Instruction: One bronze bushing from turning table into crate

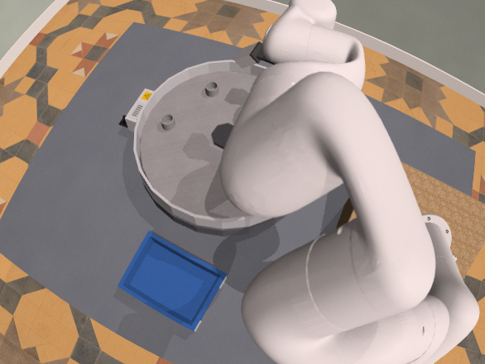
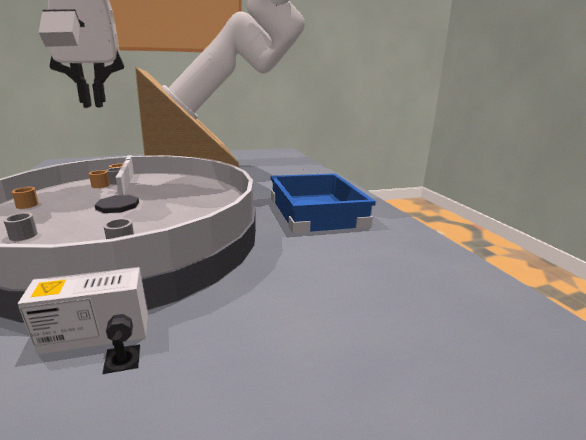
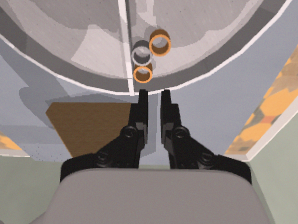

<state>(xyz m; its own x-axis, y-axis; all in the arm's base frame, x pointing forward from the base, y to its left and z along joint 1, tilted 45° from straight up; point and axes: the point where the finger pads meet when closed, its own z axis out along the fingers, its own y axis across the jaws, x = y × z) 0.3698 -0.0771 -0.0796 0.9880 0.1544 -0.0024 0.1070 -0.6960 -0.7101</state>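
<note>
Turning table [image 2: 210,227]: pale grey rim on a dark grey base, black centre hub [image 2: 116,203]. Bushings: bronze [image 2: 25,197] and grey [image 2: 19,226]. Crate [image 2: 325,210], centre right: blue. Control box [image 2: 82,310], lower left: white with a yellow warning label. Floor [image 1: 50,54]: orange, brown and grey geometric tiles. Gripper [image 2: 89,102], upper left: black fingers.
</note>
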